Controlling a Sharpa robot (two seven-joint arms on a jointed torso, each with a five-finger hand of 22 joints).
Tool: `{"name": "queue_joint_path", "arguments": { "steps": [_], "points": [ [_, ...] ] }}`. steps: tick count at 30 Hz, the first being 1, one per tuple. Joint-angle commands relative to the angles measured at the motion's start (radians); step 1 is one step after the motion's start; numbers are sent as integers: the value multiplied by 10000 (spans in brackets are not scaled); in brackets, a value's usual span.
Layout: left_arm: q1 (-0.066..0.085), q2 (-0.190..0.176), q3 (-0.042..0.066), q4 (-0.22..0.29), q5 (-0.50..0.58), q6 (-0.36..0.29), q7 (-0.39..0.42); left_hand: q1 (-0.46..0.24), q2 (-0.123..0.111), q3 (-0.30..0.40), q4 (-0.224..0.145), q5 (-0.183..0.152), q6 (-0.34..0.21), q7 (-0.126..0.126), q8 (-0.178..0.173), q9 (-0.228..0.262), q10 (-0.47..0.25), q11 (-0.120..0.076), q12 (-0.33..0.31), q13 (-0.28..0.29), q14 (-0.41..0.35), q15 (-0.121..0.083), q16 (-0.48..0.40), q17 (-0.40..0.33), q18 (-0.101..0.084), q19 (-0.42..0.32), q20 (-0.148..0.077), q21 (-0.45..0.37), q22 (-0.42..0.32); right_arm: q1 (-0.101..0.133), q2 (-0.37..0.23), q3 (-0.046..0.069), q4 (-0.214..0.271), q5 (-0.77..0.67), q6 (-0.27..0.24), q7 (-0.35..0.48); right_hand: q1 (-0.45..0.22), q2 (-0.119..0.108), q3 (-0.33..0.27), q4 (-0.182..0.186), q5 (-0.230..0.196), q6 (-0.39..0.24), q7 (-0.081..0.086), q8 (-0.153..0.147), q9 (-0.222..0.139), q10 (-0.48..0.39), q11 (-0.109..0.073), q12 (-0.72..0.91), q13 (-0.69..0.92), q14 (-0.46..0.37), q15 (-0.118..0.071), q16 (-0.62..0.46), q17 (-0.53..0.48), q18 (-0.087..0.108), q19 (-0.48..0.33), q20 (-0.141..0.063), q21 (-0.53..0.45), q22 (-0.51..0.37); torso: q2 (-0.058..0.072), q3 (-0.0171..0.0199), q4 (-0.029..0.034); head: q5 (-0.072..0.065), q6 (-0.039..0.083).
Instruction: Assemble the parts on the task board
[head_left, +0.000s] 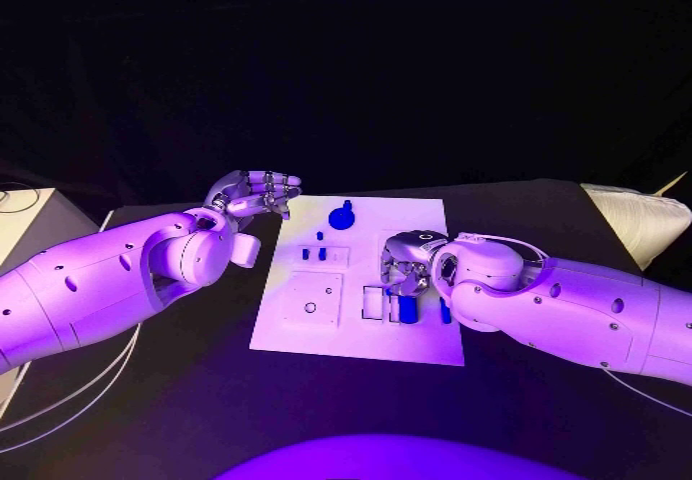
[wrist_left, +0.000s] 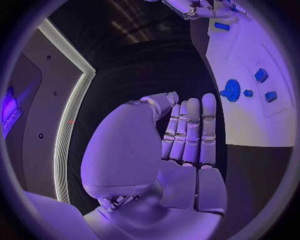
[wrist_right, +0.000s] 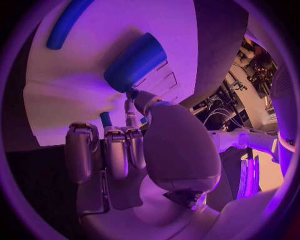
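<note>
The white task board lies in the middle of the black table. My right hand hovers low over its near right part with most fingers curled in. Two fingertips meet above a blue cylinder, which lies by the slots. Whether they hold a small piece is unclear. A long blue bar lies beyond it. My left hand is raised off the board's far left corner, its fingers straight, side by side and holding nothing.
A round blue knob stands at the board's far edge, with small blue pieces nearer the middle. A square block sits on the near left. A pale box stands far left and a white bundle far right.
</note>
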Motion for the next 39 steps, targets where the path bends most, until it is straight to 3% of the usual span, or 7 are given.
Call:
{"name": "queue_joint_path", "arguments": {
  "steps": [1, 13, 23, 39],
  "points": [
    [-2, 5, 10, 33, 4, 31, 31, 22, 46, -2, -75, 11, -52, 22, 59, 9, -58, -19, 67, -16, 38, 22, -46, -9, 167, 9, 3, -56, -17, -19, 39, -10, -47, -234, 79, 44, -5, 126, -10, -29, -27, 63, -27, 62, 14, 1043, -72, 21, 2631, 1026, -52, 42, 2554, -96, 805, -2, 16, 1995, 3, 0, 1, 5, -13],
    [-2, -4, 10, 36, 4, 44, 7, 17, 57, -7, -80, 9, -52, 22, 82, 11, -71, -18, 83, -21, 45, 23, -59, -15, 166, 11, 3, -55, -18, -34, 114, -37, -171, -400, 189, 47, -2, 130, -18, -35, -81, 89, -38, 83, 22, 1043, -77, 21, 2631, 1028, -61, 47, 2562, -102, 809, -8, 48, 2013, -2, 2, -12, 27, -40],
    [-2, -4, 10, 37, 4, 42, -1, 17, 57, -7, -80, 9, -52, 22, 82, 11, -71, -18, 83, -21, 45, 23, -59, -15, 166, 11, 3, -55, -18, -43, 175, -50, -195, -594, -174, -27, -57, 71, -89, -17, -183, 30, -28, 65, 13, 1043, -76, 21, 2631, 1031, -61, 56, 2580, -108, 810, -12, 72, 2029, -3, 2, -2, 10, -27],
    [-2, -18, 10, 49, 4, 48, -23, 1, 58, -18, -79, 5, -61, 24, 97, 10, -82, -16, 96, -25, 50, 25, -69, -19, 165, 10, 4, -58, -21, -88, 390, -68, -478, -850, -239, -130, -250, -79, -411, 151, -283, -142, 36, -1, -23, 1043, -24, 21, 2631, 1031, 2, 57, 2581, -106, 801, 27, 57, 2034, -1, -5, 1, 19, -51]
  ]
}}
